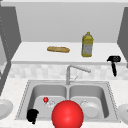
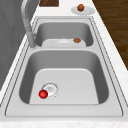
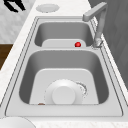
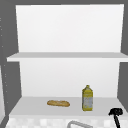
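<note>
At the lower left of the front view, the left hand [image 1: 32, 115] hovers with open fingers at the sink's [image 1: 25, 100] front rim, holding nothing. The small red ball [image 1: 45, 99] lies nearest, beside the left basin's drain. At the right edge, the right hand [image 1: 114, 60] hangs by the shelf [image 1: 32, 53], its fingers' state unclear.

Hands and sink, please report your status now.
Left hand low at sink's front-left rim, open, holding nothing. Right hand by shelf edge, fingers unclear. Small red ball beside left basin drain. White plate in right basin.
</note>
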`<action>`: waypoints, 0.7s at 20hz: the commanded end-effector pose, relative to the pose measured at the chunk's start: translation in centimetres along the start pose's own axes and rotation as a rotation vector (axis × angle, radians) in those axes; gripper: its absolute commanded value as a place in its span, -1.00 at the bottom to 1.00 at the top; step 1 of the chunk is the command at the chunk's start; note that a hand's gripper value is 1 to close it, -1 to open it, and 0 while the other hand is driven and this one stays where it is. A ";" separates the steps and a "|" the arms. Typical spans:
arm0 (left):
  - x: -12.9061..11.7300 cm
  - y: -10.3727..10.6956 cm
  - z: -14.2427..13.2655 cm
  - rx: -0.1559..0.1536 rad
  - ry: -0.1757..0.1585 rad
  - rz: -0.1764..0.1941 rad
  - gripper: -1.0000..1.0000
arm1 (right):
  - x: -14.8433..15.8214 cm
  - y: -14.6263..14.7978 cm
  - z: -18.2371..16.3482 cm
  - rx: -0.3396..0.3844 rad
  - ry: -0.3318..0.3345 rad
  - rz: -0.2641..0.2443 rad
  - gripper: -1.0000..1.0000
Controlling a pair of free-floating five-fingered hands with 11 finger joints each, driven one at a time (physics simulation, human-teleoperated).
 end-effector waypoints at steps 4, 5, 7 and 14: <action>0.0 0.0 0.0 0.000 0.000 0.000 0.00 | -1.1 5.0 0.3 -0.082 0.026 -0.036 -1.00; 0.0 0.0 0.0 0.000 0.000 0.000 0.00 | -1.3 5.7 0.4 -0.123 0.017 -0.042 -1.00; 0.0 0.0 0.0 0.000 0.000 0.000 0.00 | -1.7 7.1 1.0 -0.192 0.002 -0.052 -1.00; 0.0 0.0 0.0 0.000 0.000 0.000 0.00 | -2.7 9.1 5.2 -0.360 -0.041 -0.082 -1.00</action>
